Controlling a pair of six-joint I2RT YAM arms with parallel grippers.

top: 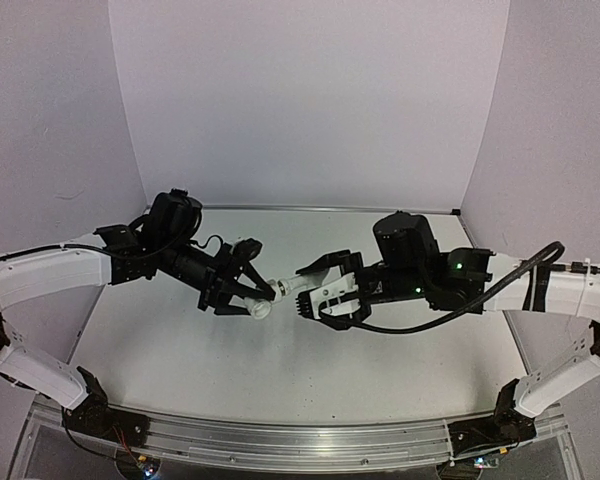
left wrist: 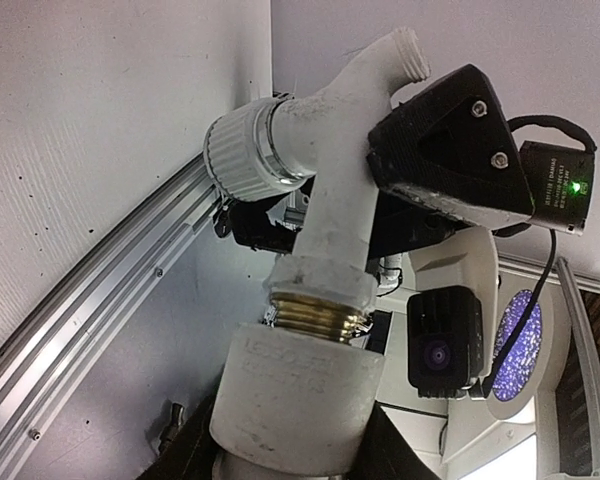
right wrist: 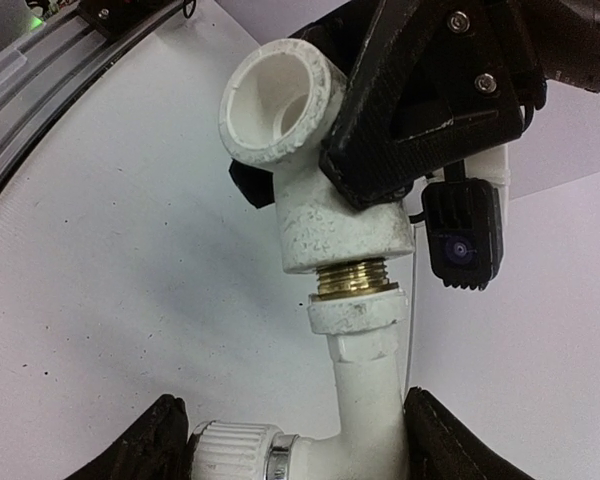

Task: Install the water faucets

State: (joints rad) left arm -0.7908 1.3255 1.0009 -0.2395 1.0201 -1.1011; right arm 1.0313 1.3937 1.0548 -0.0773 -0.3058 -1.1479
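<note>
The white tap (top: 292,287) and the white elbow fitting (top: 260,308) are held together in mid-air above the table's middle. My left gripper (top: 252,298) is shut on the elbow fitting (left wrist: 298,395), seen between its black fingers (left wrist: 195,445) in the left wrist view. My right gripper (top: 308,293) is shut on the tap (right wrist: 365,400), with the ribbed knob (right wrist: 235,447) towards one finger (right wrist: 160,440). The tap's brass thread (right wrist: 352,278) is partly inside the elbow (right wrist: 300,150); a few turns still show (left wrist: 315,312).
The grey table (top: 280,360) lies under both arms. An aluminium rail (top: 280,440) runs along its near edge and shows in the wrist views (left wrist: 100,290) (right wrist: 50,70). White walls (top: 310,100) close the back and sides.
</note>
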